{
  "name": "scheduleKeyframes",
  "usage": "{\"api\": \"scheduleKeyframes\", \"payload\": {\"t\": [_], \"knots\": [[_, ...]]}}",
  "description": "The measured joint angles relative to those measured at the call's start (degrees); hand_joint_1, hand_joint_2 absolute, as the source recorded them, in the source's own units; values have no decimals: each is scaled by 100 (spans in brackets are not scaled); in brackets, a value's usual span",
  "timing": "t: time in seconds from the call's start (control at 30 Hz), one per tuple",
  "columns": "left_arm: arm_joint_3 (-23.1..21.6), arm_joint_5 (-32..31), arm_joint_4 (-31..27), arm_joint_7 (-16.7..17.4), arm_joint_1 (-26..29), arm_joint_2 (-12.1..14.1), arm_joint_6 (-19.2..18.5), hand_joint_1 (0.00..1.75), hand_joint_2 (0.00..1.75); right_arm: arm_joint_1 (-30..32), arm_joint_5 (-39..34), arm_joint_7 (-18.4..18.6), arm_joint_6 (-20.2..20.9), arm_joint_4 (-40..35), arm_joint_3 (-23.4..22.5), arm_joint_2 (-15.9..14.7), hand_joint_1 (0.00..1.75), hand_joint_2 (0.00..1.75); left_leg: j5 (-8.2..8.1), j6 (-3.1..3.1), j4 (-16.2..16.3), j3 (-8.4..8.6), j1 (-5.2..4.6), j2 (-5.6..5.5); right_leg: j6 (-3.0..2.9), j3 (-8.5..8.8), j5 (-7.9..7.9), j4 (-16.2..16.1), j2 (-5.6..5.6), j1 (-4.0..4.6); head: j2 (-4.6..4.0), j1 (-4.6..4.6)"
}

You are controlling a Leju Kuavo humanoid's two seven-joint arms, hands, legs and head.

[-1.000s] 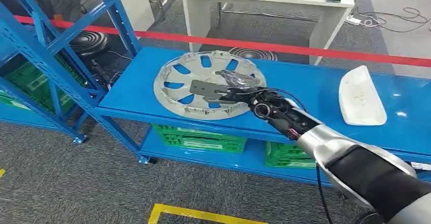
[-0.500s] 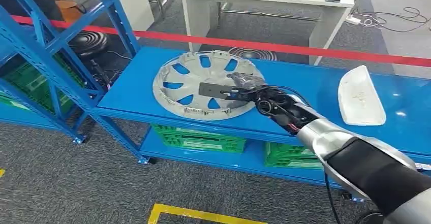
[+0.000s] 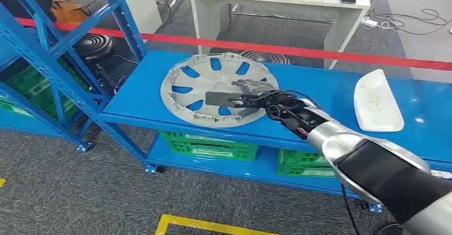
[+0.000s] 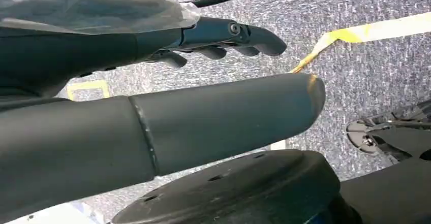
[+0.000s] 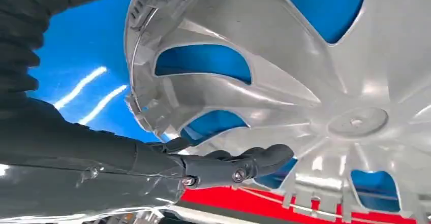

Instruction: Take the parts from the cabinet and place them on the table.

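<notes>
Blue steel shelving (image 3: 64,48) stands at your far left, and beside it the blue table (image 3: 330,94) carries the silver plastic wheel cover with its oval cut-outs (image 3: 200,88), lying flat with its ribbed inner side up, near the table's left end. Your right hand (image 3: 250,97) reaches over the cover's near right portion; in the right wrist view its dark fingers (image 5: 239,165) curl just above a spoke, and you cannot tell whether they grip the rim or are free of it. The step reads as the placing of this part; the next move likely calls for a clean release and lift away. Further right lies a white curved plastic part (image 3: 377,103). Your left hand (image 4: 223,38) hangs unclenched, holding nothing.
</notes>
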Motion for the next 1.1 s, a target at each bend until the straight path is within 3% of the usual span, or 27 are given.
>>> {"api": "scheduleKeyframes", "payload": {"t": [0.47,0.57,0.77,1.1], "knots": [[0,7,0,7,3,-4,2,0,0,-24,-203,-206,-182,92,13,37,0,175,0,0,-1,15,0,0,-1,15,-1,0,0,0,0,-2],[0,24,0,4,6,-4,7,0,0,-16,-227,-313,-549,83,13,41,0,175,0,0,-1,14,0,0,-1,14,-1,0,0,0,0,-2],[0,50,0,-31,40,-2,39,0,0,43,-533,-734,-1667,-79,-105,41,0,175,0,0,-1,14,0,2,-2,10,0,0,2,0,0,-2],[0,68,0,-35,51,-2,39,0,0,110,-760,-815,-1733,-549,-374,31,0,175,-1,0,-3,13,0,3,-2,7,-2,0,5,0,0,-2]]}}
